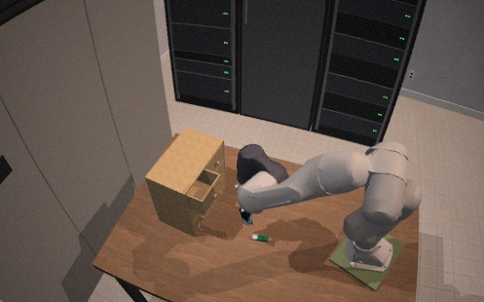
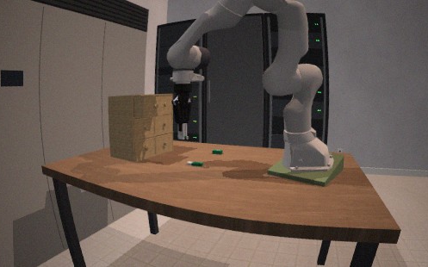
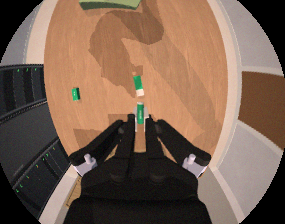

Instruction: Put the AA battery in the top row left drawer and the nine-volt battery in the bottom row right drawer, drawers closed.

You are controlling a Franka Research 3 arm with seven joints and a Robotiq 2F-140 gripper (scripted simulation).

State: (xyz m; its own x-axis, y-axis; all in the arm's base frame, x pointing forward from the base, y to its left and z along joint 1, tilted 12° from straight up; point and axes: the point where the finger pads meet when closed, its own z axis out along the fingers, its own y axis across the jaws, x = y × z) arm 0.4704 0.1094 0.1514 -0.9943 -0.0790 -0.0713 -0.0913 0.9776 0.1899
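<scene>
The small wooden chest (image 1: 185,180) stands at the table's left; it also shows in the exterior view (image 2: 140,126). One top-row drawer (image 1: 206,184) is pulled out, on the side nearer the top camera. My gripper (image 3: 140,112) is shut on a slim green AA battery (image 3: 140,111). It hangs above the table just in front of the chest, fingers pointing down (image 2: 182,134). The nine-volt battery (image 2: 217,152), a small green block, lies on the table further back and also shows in the wrist view (image 3: 76,94). The arm hides it in the top view.
A second slim green cell with a white end (image 1: 261,238) (image 3: 137,86) lies on the table below and ahead of the gripper. The robot base stands on a green plate (image 1: 368,258) at the right. Grey cabinets stand to the left of the table.
</scene>
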